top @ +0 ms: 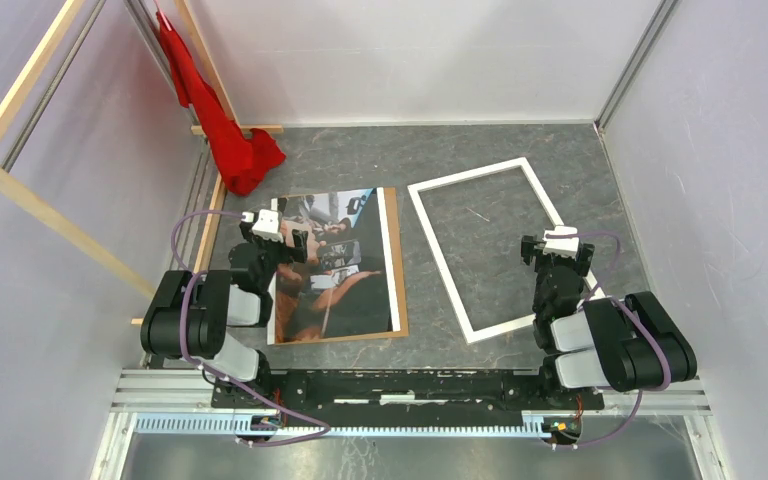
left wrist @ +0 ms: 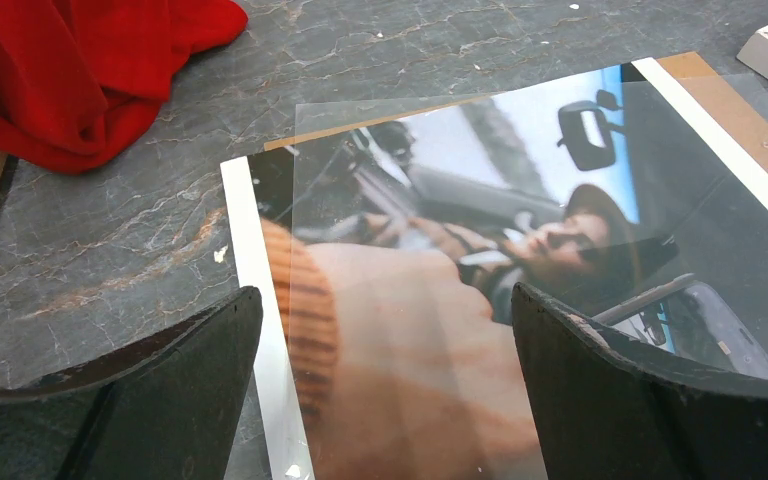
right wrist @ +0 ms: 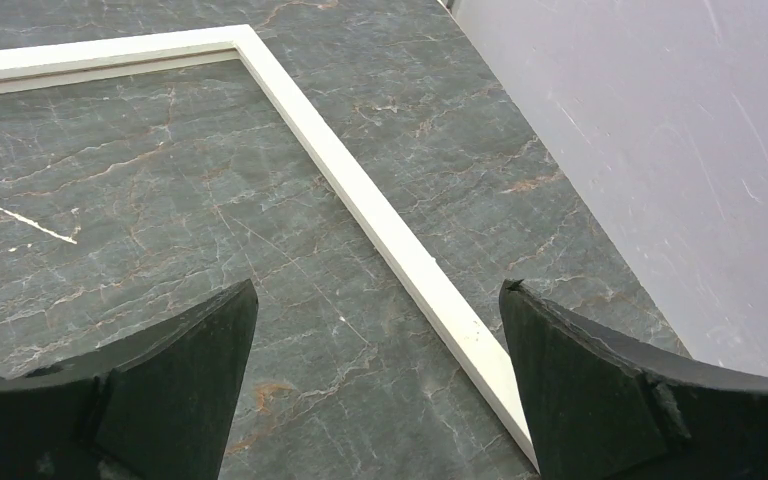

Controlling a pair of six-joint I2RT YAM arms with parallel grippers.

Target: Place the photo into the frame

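Hovering w/ jaws fully apart, L gripper point(top: 293, 240) sits over left edge of dark rectangular paper photo point(top: 332, 275), which lies face up on brown backing board point(top: 394, 262) under clear plastic sheet point(left wrist: 380, 115). R gripper point(top: 557, 250), likewise spread and empty, hangs above right rail of thin white rectangular frame point(top: 470, 175), flat beside board. Crumpled red cloth point(top: 240, 150) lies far-left.

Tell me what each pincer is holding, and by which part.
Nothing is held. The left pincer hangs open over the photo, the right pincer open over the frame.
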